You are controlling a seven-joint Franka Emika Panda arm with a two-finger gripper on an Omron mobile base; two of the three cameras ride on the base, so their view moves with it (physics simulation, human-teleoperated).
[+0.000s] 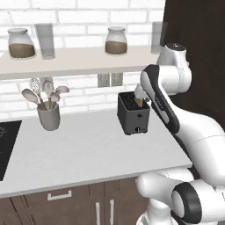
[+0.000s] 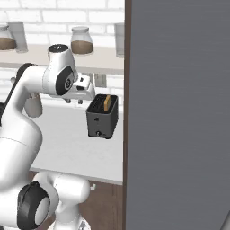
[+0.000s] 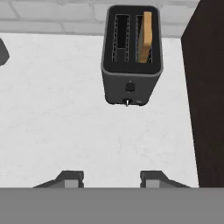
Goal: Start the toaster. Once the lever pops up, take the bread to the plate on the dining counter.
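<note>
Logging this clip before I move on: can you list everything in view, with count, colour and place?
toaster: one, dark grey, on the worktop beside the dark cabinet
bread: one slice, tan, upright in the toaster's right slot
utensil cup: one, grey, holding pale spoons, left on the worktop
jars: two, glass with brown contents, on the shelf
tumblers: two, clear grey, on the shelf
wall socket: one, grey, under the shelf
stove top: one, black, far left
gripper: one, dark tips, jaws apart, holding nothing, in front of the toaster

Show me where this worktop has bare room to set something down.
Bare worktop runs between the utensil cup and the toaster, and forward to the front edge. It is tight right of the toaster, against the dark panel.
</note>
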